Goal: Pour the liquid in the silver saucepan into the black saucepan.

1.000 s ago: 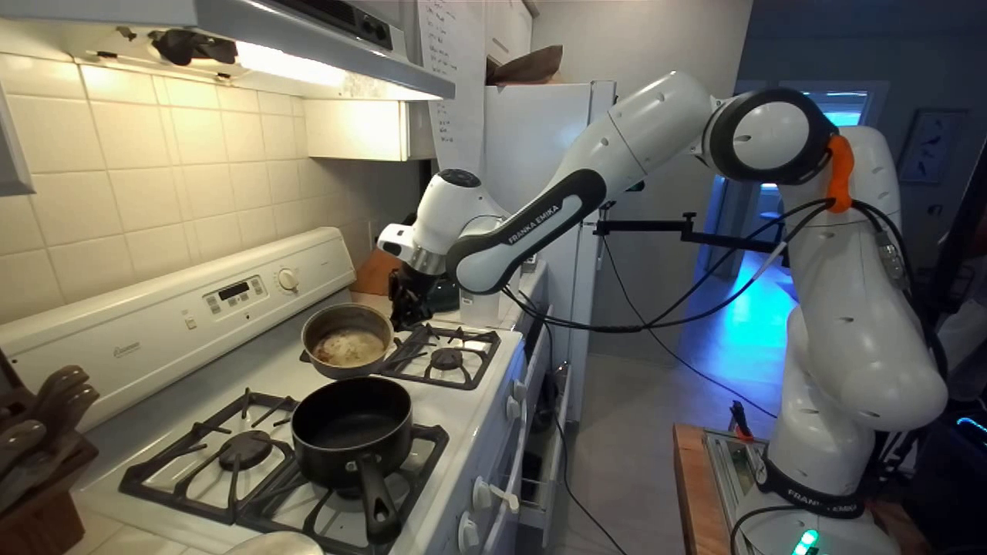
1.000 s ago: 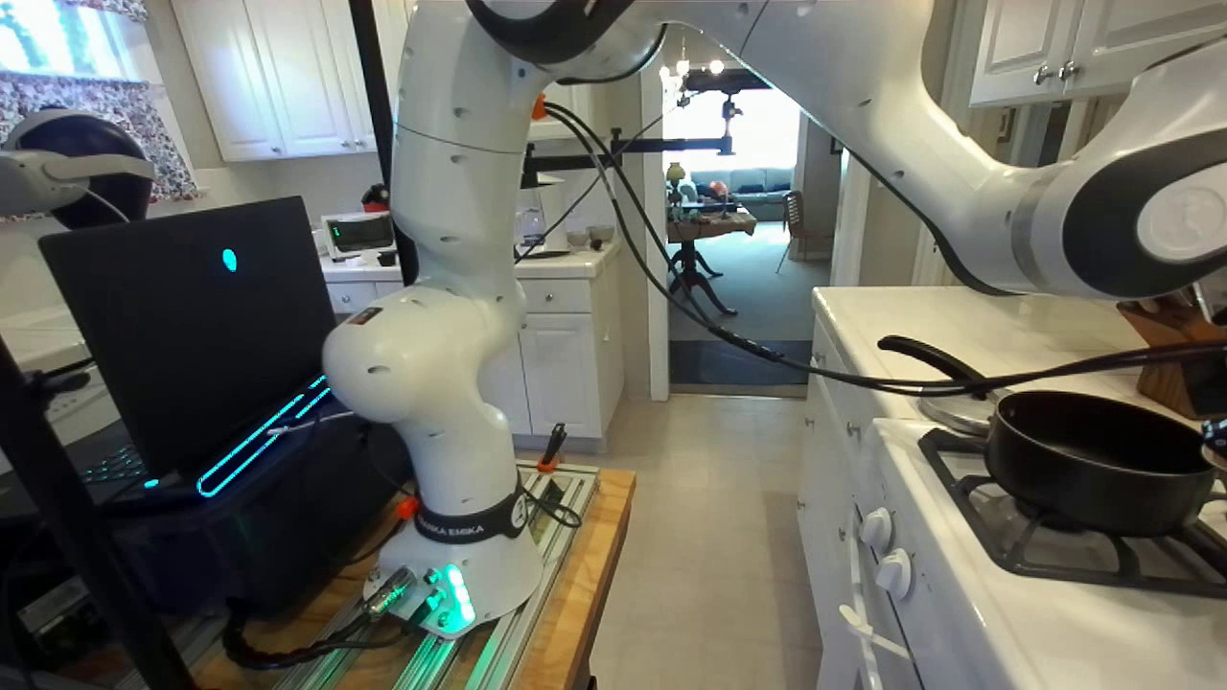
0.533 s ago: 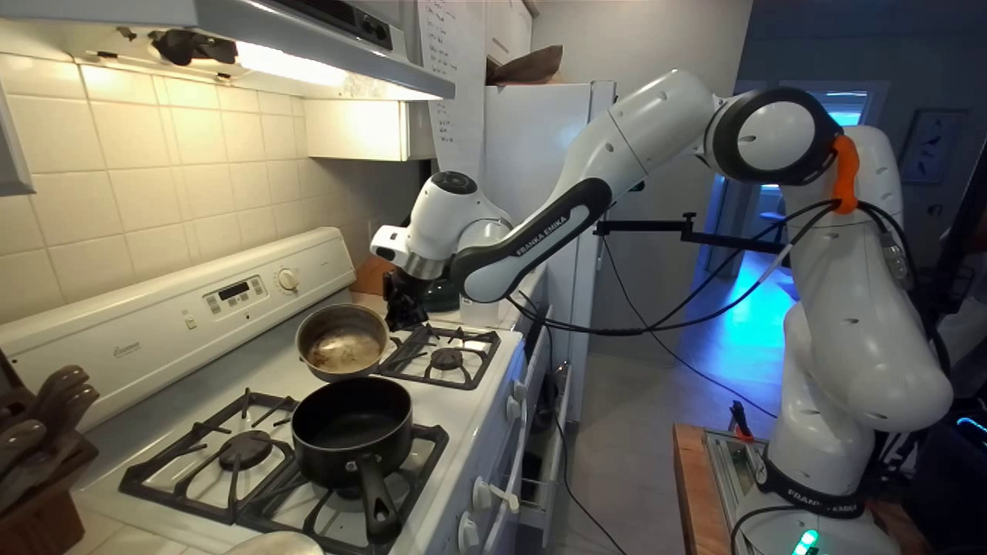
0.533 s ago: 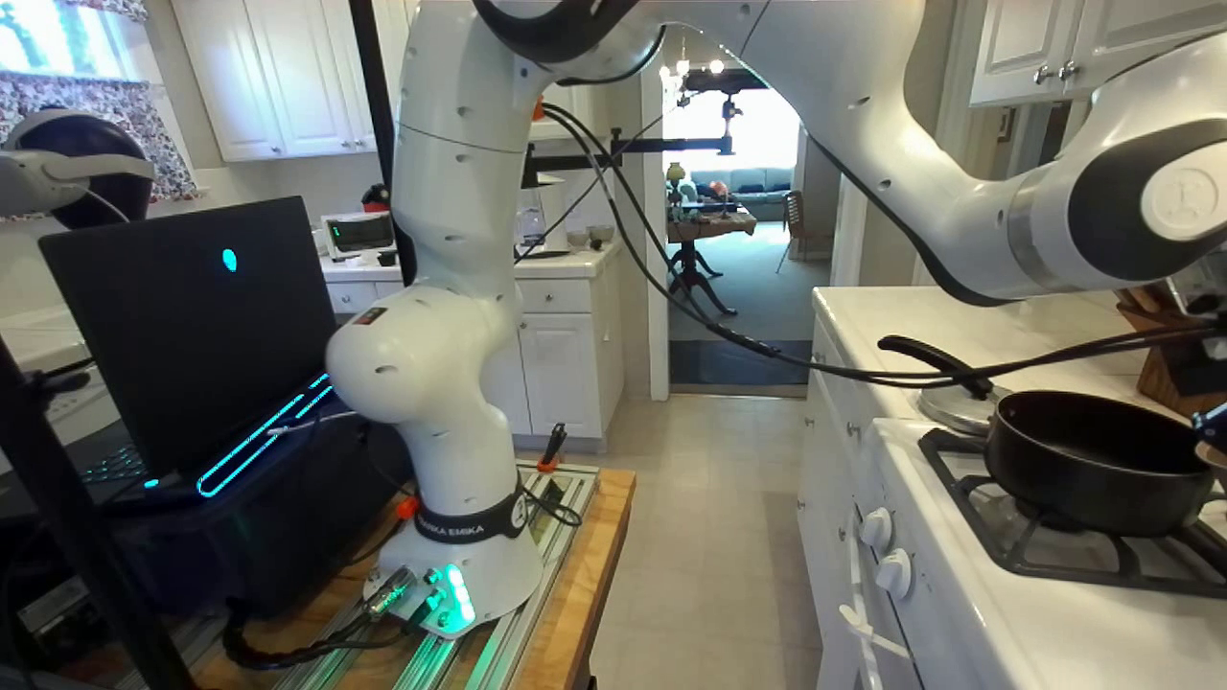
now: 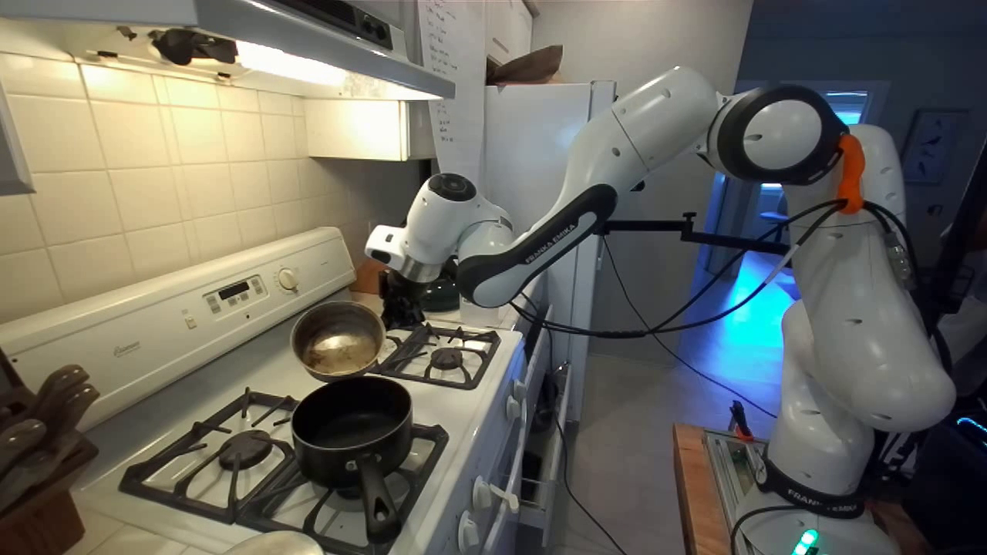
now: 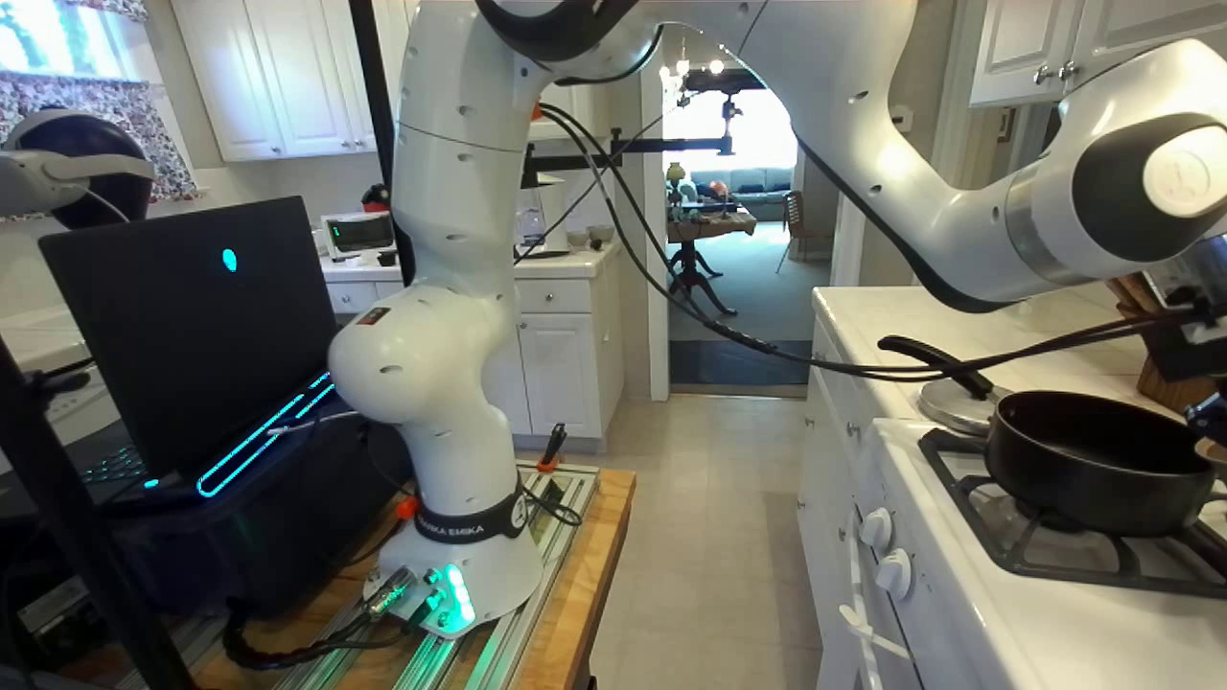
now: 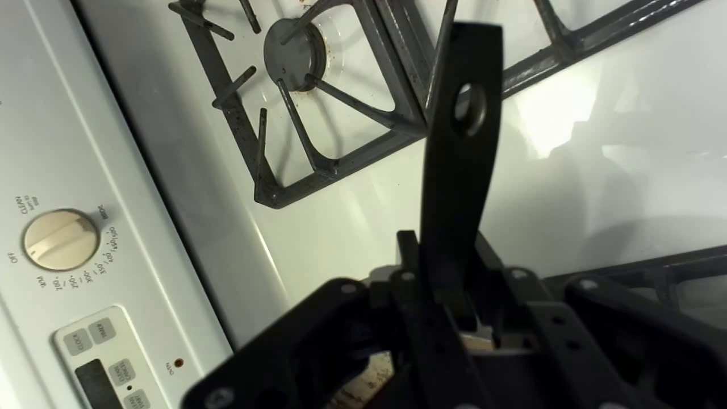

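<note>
The silver saucepan [image 5: 338, 339] is held in the air above the rear of the stove, its brownish inside showing, tilted towards the camera in an exterior view. My gripper [image 5: 402, 310] is shut on its black handle, which shows between the fingers [image 7: 406, 250] in the wrist view, where the handle [image 7: 461, 147] sticks up past them. The black saucepan [image 5: 351, 432] stands upright on the front burner, just beside and below the silver pan; it also shows in an exterior view [image 6: 1093, 470]. There only a bit of the silver pan's rim [image 6: 1212, 452] shows at the edge.
Black burner grates [image 5: 446, 358] cover the stove. The control panel [image 5: 231, 293] rises behind and the range hood [image 5: 308, 46] hangs above. A knife block [image 5: 42, 478] and a metal lid [image 5: 274, 544] are at the near end. A dark kettle [image 5: 442, 296] stands behind the gripper.
The gripper and silver saucepan have moved slightly left in an exterior view, and the pan has tilted more, showing more of its inside. The black saucepan has not moved.
</note>
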You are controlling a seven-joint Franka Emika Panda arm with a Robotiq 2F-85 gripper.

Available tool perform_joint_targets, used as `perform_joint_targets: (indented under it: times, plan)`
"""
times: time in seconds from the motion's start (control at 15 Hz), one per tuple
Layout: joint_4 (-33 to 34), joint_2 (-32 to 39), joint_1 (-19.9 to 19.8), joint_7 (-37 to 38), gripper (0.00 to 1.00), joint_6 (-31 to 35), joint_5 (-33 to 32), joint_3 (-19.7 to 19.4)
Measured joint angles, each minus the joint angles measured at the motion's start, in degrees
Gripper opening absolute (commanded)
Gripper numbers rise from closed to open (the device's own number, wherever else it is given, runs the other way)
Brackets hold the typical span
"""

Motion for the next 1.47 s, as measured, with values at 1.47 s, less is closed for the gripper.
perform_joint_targets:
  times: [1.47]
  plan:
    - [0.0,-0.47,1.72,12.85,0.06,0.0,-16.68,-0.01]
